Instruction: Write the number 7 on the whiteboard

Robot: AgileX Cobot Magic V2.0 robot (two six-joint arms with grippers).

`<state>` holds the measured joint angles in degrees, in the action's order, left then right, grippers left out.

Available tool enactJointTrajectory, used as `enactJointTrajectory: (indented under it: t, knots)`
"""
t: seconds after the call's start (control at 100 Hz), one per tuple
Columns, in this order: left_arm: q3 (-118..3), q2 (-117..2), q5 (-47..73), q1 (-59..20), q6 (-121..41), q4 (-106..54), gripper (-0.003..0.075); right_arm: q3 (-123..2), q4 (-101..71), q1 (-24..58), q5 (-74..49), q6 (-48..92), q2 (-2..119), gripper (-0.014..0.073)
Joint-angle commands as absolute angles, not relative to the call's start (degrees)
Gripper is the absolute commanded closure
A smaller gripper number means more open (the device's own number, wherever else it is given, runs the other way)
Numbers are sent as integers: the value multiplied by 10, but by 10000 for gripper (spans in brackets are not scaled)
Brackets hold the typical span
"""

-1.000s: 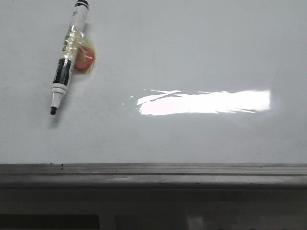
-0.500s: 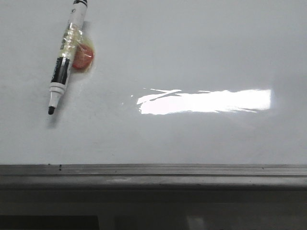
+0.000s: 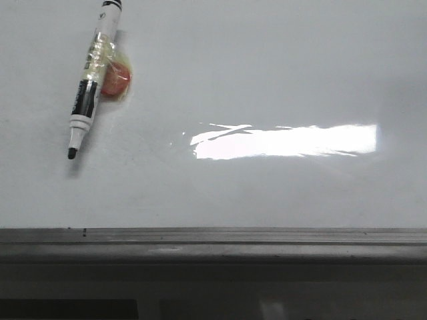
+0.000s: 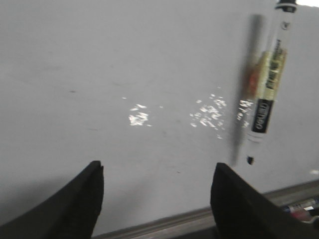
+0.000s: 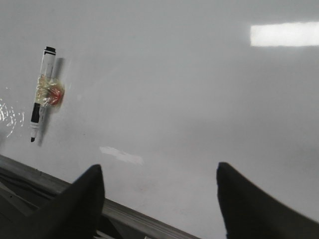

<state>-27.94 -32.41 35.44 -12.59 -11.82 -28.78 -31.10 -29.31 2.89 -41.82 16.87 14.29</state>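
The whiteboard [image 3: 267, 80] is a glossy pale grey sheet that fills the front view; it also shows in the left wrist view [image 4: 124, 59] and the right wrist view [image 5: 174, 89]. No number 7 shows on it in any view. A black-and-white marker [image 3: 92, 87] lies on the board at the far left, uncapped, with its black tip pointing toward the near edge. The marker [image 4: 264, 99] is off to one side of my open left gripper [image 4: 158, 167]. My right gripper [image 5: 159, 167] is also open and empty, far from the marker [image 5: 41, 94]. Neither gripper appears in the front view.
A red-and-yellow blob under clear tape [image 3: 117, 81] sits against the marker's barrel. The board's grey metal frame edge [image 3: 213, 237] runs along the near side. A bright glare patch [image 3: 287, 141] lies mid-board. Some small items [image 4: 301, 208] lie beyond the frame.
In the front view the marker and the frame edge sit a hair further left than a second ago. Nothing else differs.
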Motion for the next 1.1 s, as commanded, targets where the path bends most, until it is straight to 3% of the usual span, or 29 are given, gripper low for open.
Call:
enactJointTrajectory:
  t: [0.0, 0.57, 0.9, 0.99, 1.09]
  knots:
    - [-301, -342, 327, -157, -162, -344, 300, -330, -300, 30, -376, 177, 154, 104]
    - [-315, -529, 134, -345, -181, -408, 314, -330, -300, 30, -350, 177, 157, 104]
    - [-342, -614, 69, -368, -181, -417, 319, -330, -299, 30, -352, 177, 157, 104]
    - [-342, -630, 74, -368, -181, -417, 367, -330, -299, 30, -352, 177, 157, 104]
    - [-342, -641, 87, -368, -181, -417, 496, -330, -299, 30, -352, 177, 157, 104]
